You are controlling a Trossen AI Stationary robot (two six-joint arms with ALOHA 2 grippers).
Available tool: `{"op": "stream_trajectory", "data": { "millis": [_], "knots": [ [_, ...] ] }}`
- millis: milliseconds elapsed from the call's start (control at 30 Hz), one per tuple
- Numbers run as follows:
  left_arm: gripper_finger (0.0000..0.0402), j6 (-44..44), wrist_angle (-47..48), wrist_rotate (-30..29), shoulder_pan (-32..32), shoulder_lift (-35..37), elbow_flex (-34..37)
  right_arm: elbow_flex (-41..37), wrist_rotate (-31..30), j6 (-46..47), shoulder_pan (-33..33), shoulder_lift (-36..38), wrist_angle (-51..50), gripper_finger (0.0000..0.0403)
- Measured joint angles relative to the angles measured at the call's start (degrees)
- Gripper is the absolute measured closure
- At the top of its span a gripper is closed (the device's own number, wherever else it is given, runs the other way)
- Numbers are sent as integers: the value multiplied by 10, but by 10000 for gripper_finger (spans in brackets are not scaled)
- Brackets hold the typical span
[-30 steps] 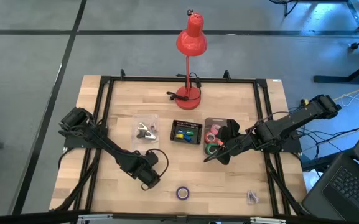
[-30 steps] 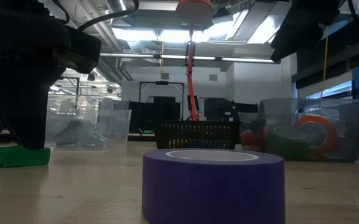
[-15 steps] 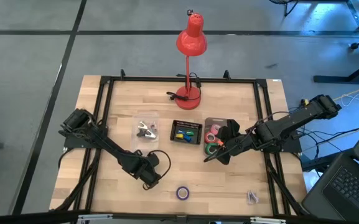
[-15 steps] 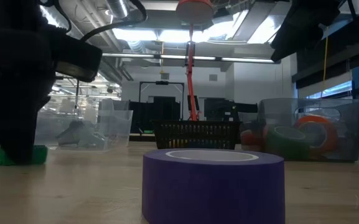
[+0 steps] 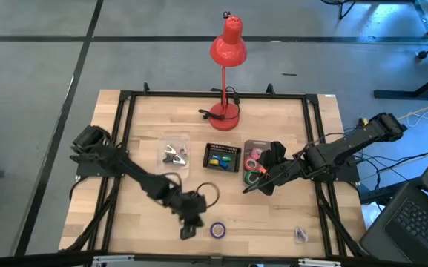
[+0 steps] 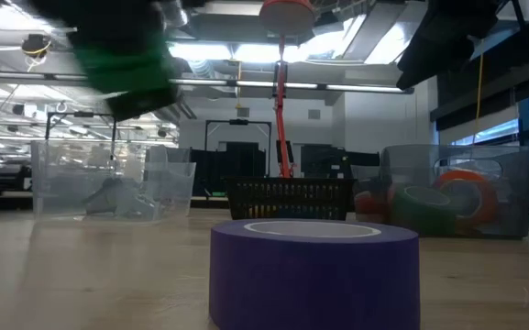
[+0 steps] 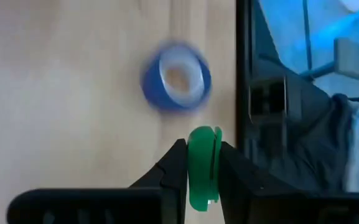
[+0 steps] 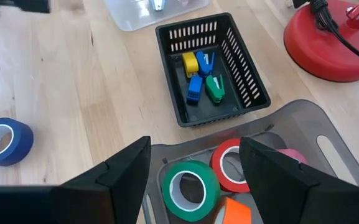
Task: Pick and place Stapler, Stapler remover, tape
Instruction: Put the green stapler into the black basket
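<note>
My left gripper [image 5: 189, 227] hangs near the table's front edge, shut on a small green piece [image 7: 203, 167], and in the low view that piece [image 6: 122, 60] shows blurred, high above the table. A purple tape roll [image 5: 218, 229] lies flat on the wood just right of this gripper, and shows too in the left wrist view [image 7: 176, 76] and close up in the low view [image 6: 314, 270]. My right gripper [image 8: 193, 155] stands open above a grey bin [image 5: 252, 144] that holds green, red, orange and pink tape rolls. My left gripper pinches the green piece between its two fingers, one on each flat side [image 7: 190, 163]. The piece stands edge-on in the gap and sticks out past the fingertips. It is lifted clear of the table.
A black mesh basket [image 5: 222, 157] with small yellow, blue and green staplers stands mid-table, and a clear tray [image 5: 174, 154] with a metal piece lies left of it. A red desk lamp [image 5: 227, 52] stands at the back. A small pale piece [image 5: 300, 234] lies near the front right corner.
My left gripper has shut on the green piece, which lay on the table at the left, and lifted it clear. It has swung toward the table's right and near edge, close to the purple tape roll, and its wrist has rolled.
</note>
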State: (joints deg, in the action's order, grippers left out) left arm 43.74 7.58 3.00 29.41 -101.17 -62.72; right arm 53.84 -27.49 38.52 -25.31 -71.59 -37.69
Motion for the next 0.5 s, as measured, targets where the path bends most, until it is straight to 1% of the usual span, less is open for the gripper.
{"op": "stream_trajectory", "data": {
  "millis": [67,133,233,300,333,400,500],
  "knots": [
    [352,-67,35,1,-26,0,-28,0,0,0,0,0,0,157],
    [352,-153,112,-11,-55,0,-66,0,0,0,0,0,0,157],
    [352,-268,235,-73,-108,0,-122,0,0,0,0,0,-1,157],
    [352,-340,282,-119,-152,1,-149,0,0,0,0,0,-1,157],
    [352,-373,294,-131,-174,1,-159,0,0,0,0,0,-1,157],
    [352,-422,296,-123,-222,1,-169,0,0,-2,0,0,-1,157],
    [352,-466,286,-73,-289,-2,-170,0,0,-2,0,0,-5,157]
  ]
}}
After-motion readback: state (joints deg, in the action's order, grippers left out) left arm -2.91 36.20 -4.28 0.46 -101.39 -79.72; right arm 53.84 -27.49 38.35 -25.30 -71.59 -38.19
